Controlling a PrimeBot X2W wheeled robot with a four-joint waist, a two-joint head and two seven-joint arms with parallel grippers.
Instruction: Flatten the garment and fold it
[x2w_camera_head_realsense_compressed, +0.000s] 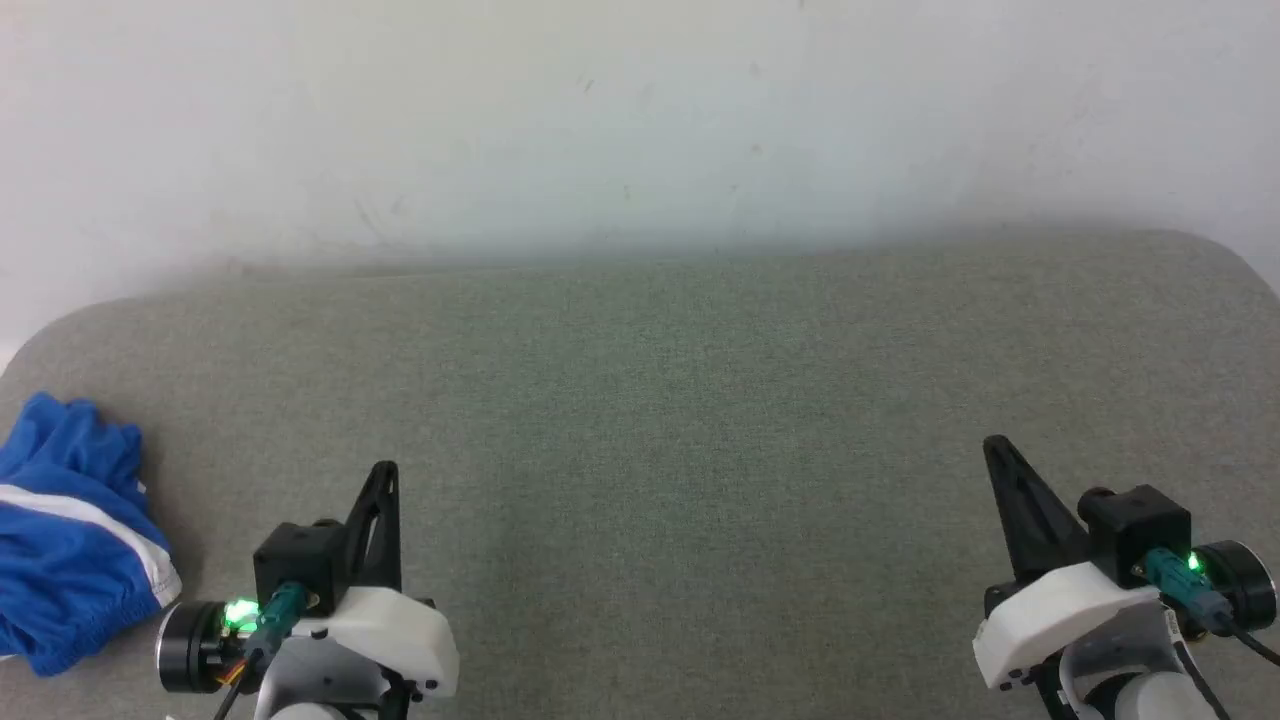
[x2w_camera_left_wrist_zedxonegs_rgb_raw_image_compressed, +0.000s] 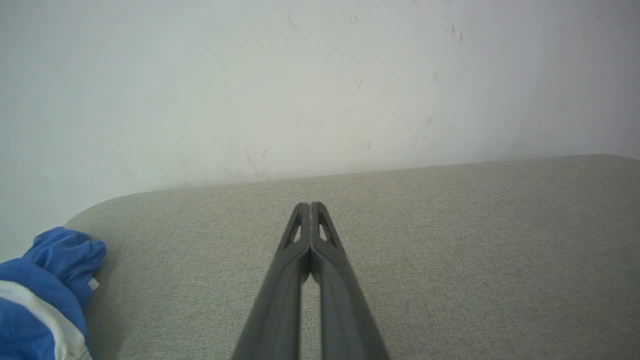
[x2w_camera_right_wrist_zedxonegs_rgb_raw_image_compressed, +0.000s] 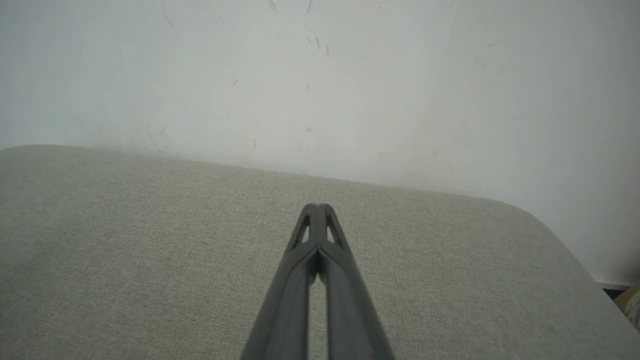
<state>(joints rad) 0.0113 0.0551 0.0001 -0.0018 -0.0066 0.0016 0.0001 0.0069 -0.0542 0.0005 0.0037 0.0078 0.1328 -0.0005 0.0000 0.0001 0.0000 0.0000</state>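
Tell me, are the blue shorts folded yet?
Not folded: the blue shorts lie bunched in a wrinkled heap on the gray surface.

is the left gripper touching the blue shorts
Apart. The left wrist view shows a strip of bare grey surface between the shut left gripper and the shorts, which lie bunched at that view's left edge.

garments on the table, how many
1. The garment lies crumpled at the table's far left, left of the left gripper; it runs out of frame, so more may be hidden.
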